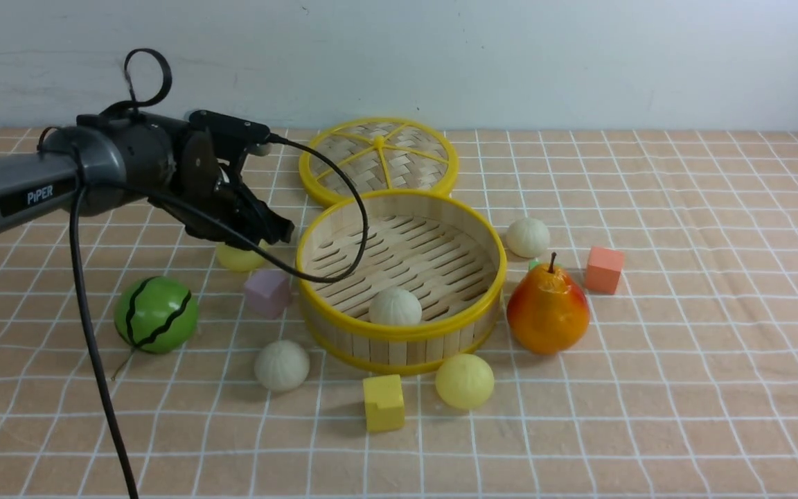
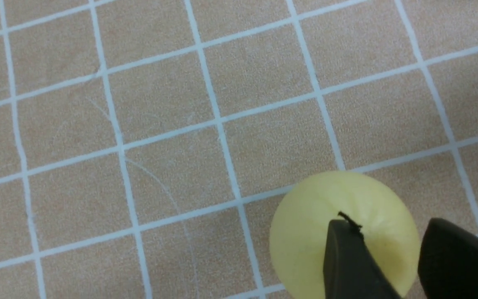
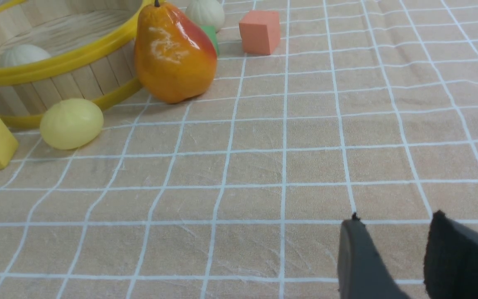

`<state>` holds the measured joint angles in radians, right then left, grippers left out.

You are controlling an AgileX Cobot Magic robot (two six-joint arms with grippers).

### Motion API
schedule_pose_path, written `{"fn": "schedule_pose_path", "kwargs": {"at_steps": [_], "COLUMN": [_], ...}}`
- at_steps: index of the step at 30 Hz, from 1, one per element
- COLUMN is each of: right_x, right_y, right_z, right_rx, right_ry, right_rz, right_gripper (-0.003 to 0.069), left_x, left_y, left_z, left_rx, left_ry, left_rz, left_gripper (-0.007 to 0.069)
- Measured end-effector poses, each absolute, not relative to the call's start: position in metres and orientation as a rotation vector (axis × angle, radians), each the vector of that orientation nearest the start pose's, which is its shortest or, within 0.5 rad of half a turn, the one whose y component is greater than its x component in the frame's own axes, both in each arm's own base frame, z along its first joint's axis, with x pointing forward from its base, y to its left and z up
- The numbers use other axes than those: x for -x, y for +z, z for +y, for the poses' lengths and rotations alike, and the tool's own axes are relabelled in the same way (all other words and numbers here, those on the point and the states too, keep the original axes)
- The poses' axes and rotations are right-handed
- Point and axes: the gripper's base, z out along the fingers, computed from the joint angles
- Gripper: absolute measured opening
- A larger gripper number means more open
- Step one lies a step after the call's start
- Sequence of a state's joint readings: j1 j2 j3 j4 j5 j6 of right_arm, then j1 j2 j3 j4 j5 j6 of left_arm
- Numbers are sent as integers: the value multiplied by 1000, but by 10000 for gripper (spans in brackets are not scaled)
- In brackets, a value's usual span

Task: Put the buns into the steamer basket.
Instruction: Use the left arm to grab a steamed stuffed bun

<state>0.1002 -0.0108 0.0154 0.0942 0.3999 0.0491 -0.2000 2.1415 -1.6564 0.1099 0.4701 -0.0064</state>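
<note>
The steamer basket (image 1: 399,334) (image 3: 56,66) stands mid-table with one off-white bun (image 1: 395,307) (image 3: 23,55) inside. On the cloth lie a pale yellow bun (image 1: 237,258) (image 2: 305,236) left of the basket, an off-white bun (image 1: 282,365) and a yellow bun (image 1: 465,381) (image 3: 71,123) in front, and an off-white bun (image 1: 528,237) (image 3: 206,12) to the right. My left gripper (image 1: 266,232) (image 2: 386,226) hangs open just above the left yellow bun, which rests on the cloth. My right gripper (image 3: 394,222) is open over bare cloth and is absent from the front view.
The woven lid (image 1: 379,159) lies behind the basket. A watermelon ball (image 1: 156,314) and purple cube (image 1: 268,292) sit left of it, a yellow cube (image 1: 383,402) in front, a pear (image 1: 548,310), green cube (image 1: 533,264) and orange cube (image 1: 605,269) to the right.
</note>
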Motion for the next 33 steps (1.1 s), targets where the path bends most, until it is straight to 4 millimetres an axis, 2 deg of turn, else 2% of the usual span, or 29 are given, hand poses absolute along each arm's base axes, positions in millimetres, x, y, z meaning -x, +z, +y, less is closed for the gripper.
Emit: {"fn": "schedule_pose_path", "kwargs": {"at_steps": [6, 15, 22, 26, 27, 28, 30, 33], "right_x": [-51, -51, -51, -51, -51, -51, -51, -51], "right_y": [173, 173, 173, 173, 173, 173, 173, 173], "right_z": [8, 8, 8, 8, 8, 8, 8, 8], "right_rx": [-9, -9, -9, -9, -9, -9, -9, -9], "right_ry": [196, 196, 196, 196, 196, 196, 196, 196], "right_rz": [1891, 1891, 1891, 1891, 1891, 1891, 1891, 1891], "right_gripper": [239, 239, 239, 239, 239, 239, 239, 239], "left_x": [-473, -480, -482, -482, -482, -481, -481, -481], "left_y": [205, 184, 178, 173, 173, 173, 175, 182], "left_z": [-91, -91, -91, -91, -91, -91, -90, -90], "left_rx": [-317, -372, -376, -367, -365, -358, -353, -343], "left_ry": [9, 56, 58, 56, 56, 55, 58, 67], "left_rz": [2390, 2380, 2384, 2402, 2403, 2411, 2423, 2450], "left_gripper": [248, 248, 233, 119, 119, 27, -13, -13]}}
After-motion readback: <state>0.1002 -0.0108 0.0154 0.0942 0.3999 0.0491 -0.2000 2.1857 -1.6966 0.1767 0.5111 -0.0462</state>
